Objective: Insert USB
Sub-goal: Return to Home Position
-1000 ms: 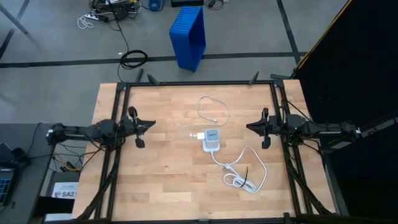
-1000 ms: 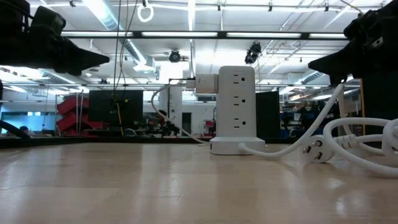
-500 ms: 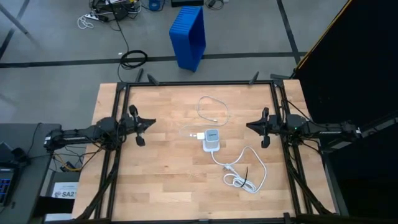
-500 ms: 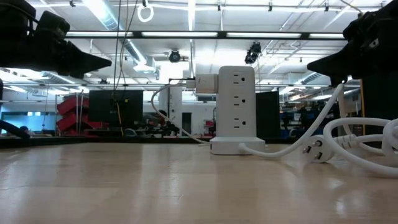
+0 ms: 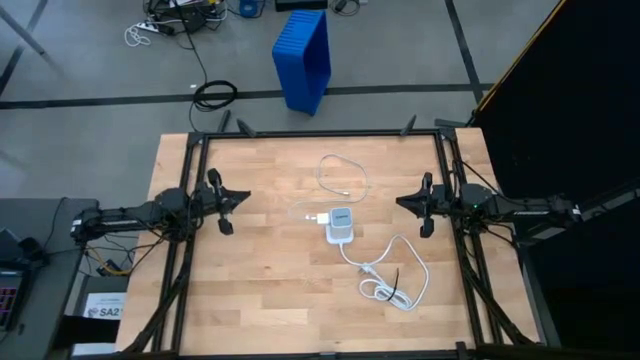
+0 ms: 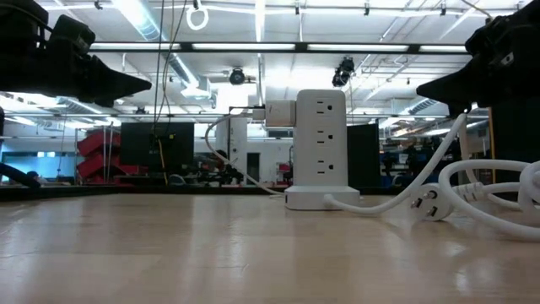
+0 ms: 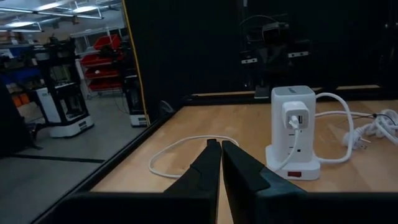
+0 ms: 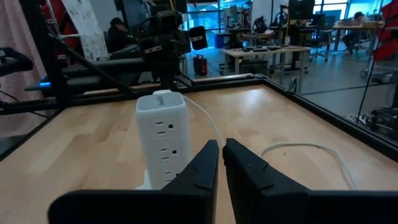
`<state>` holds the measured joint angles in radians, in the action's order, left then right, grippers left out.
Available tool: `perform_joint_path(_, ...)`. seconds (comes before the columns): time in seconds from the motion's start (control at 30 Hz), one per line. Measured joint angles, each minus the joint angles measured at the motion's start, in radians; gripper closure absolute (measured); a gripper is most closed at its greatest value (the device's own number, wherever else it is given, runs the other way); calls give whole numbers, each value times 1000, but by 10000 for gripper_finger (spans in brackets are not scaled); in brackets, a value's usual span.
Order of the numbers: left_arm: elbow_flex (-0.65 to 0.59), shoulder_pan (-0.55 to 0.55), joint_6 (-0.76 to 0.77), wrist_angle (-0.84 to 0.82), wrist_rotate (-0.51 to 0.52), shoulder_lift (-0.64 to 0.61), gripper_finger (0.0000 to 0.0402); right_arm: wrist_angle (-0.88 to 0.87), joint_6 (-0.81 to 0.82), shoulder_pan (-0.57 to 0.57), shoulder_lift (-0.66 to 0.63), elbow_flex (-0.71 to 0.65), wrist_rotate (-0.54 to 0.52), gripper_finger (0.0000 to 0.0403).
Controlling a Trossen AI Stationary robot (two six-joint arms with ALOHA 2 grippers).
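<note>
The USB cable is a thin white loop lying flat on the wood toward the far edge, just beyond the white power tower. It also shows in the left wrist view and the right wrist view; I cannot make out its plug. A white charger block sits plugged into the tower's left side. My left gripper hovers shut at the table's left, pointing at the tower. My right gripper hovers shut at the table's right, facing it.
The tower's thicker white cord lies coiled on the table toward the near right, its plug resting on the wood. A black frame rims the table. A blue bin stands on the floor beyond the far edge.
</note>
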<state>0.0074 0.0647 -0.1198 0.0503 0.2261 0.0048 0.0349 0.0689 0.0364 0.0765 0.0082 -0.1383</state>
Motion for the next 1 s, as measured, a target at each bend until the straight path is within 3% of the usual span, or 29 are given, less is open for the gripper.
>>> perform_joint_path(1.0, 0, 0, -6, 11, -1, 0, 402, 3, -1, 0, 0, 0, 1, 369)
